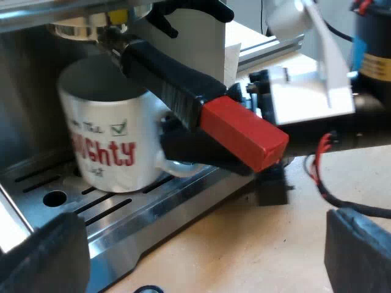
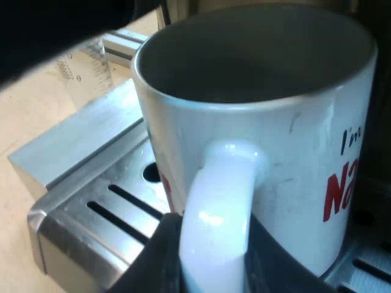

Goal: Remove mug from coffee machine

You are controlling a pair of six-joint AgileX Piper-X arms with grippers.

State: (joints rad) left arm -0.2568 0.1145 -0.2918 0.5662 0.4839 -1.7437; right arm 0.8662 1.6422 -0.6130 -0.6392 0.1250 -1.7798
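While the mug point(image 1: 110, 140) stands upright on the slotted drip tray point(image 1: 153, 201) of the espresso machine point(image 1: 27, 91), we note the following conditions.

1. Mug position: the white mug (red lettering on its side) sits directly beneath the metal holder point(image 1: 177, 85), which is locked into the machine's front. The holder's dark handle ends in a red end point(image 1: 244, 131) that projects out over the mug's handle.

2. Our right gripper point(image 2: 211, 265) is at the mug's handle. Its dark fingers point(image 2: 149, 262) lie against both sides of the white loop, pinching it low down. The base of the mug rests on the tray.

3. Our left gripper point(image 1: 208, 256) hangs over the table point(image 1: 244, 244), just off the tray's edge. Its two black fingers are spread wide, with nothing between them.

4. A measuring glass point(image 2: 85, 67) with printed graduations stands beyond the tray's corner, apart from the mug.
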